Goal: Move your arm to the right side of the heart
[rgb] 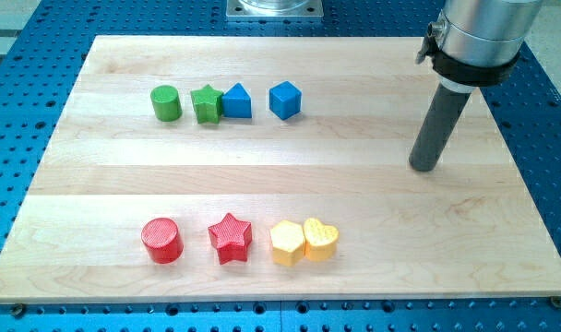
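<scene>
The yellow heart [321,239] lies near the view's bottom, right of centre, touching a yellow hexagon [287,243] on its left. My tip [424,167] rests on the board at the view's right, well above and to the right of the heart, with bare wood between them. The rod rises from the tip to the arm's silver and black end [479,41] at the view's top right.
A red star [230,237] and a red cylinder [161,240] lie left of the hexagon. A green cylinder [166,102], green star [207,104], blue triangle [236,101] and blue cube [285,100] form a row near the top. The wooden board [280,175] sits on a blue perforated table.
</scene>
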Controlling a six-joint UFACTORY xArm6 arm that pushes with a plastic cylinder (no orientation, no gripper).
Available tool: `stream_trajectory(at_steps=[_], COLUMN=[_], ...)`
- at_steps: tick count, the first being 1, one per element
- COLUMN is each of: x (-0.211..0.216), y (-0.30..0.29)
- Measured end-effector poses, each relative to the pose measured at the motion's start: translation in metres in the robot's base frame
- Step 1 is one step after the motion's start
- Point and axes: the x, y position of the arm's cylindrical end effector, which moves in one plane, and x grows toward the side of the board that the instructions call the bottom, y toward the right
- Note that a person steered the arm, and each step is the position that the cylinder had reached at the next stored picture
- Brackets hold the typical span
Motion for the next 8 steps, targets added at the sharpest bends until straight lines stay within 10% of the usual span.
stream_trajectory(at_steps=[6,8], x=[-0.043,0.037], y=[-0.122,-0.014])
